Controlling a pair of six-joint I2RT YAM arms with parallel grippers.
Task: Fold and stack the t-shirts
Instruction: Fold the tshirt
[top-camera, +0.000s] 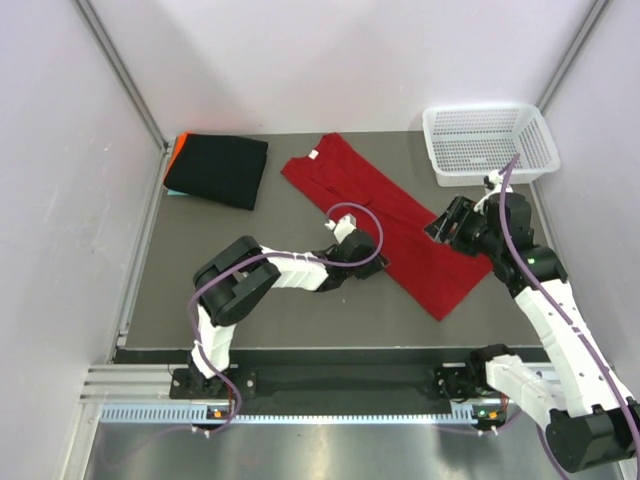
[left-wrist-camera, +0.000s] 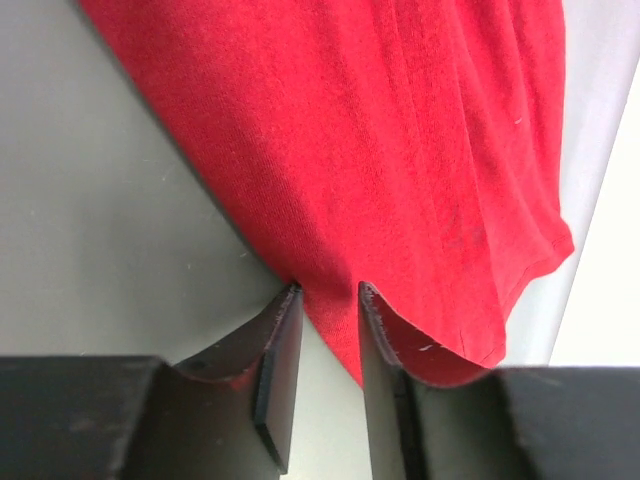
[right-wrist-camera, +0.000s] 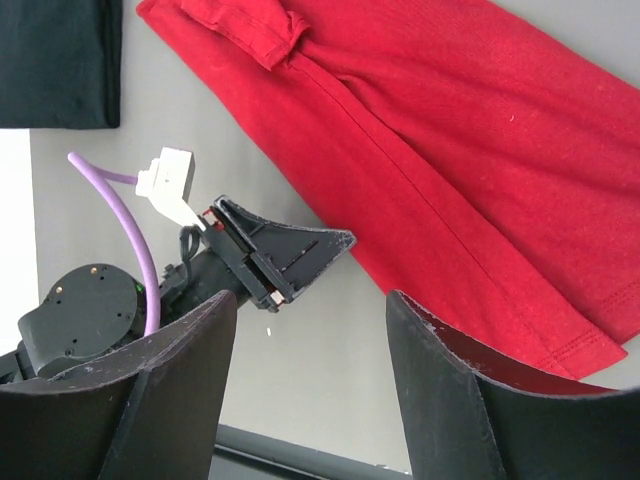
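Red t-shirt (top-camera: 400, 225) lies folded lengthwise into a long strip, slanting across the counter (top-camera: 200, 240) from the far middle toward the near right edge. Left pincer (left-wrist-camera: 325, 295) sits at its near long edge, fingers (left-wrist-camera: 283, 345) narrowly parted astride the cloth, with no clamp that I can see. Right pincer (right-wrist-camera: 310, 300) hovers wide open over the strip's near right end, holding nothing. In the far left corner a black t-shirt (top-camera: 220, 168) sits folded atop orange (top-camera: 172, 155) and light-blue (top-camera: 172, 190) edges. Stack begun, red one half-folded; crosswise folds and stacking remain, I'd say.
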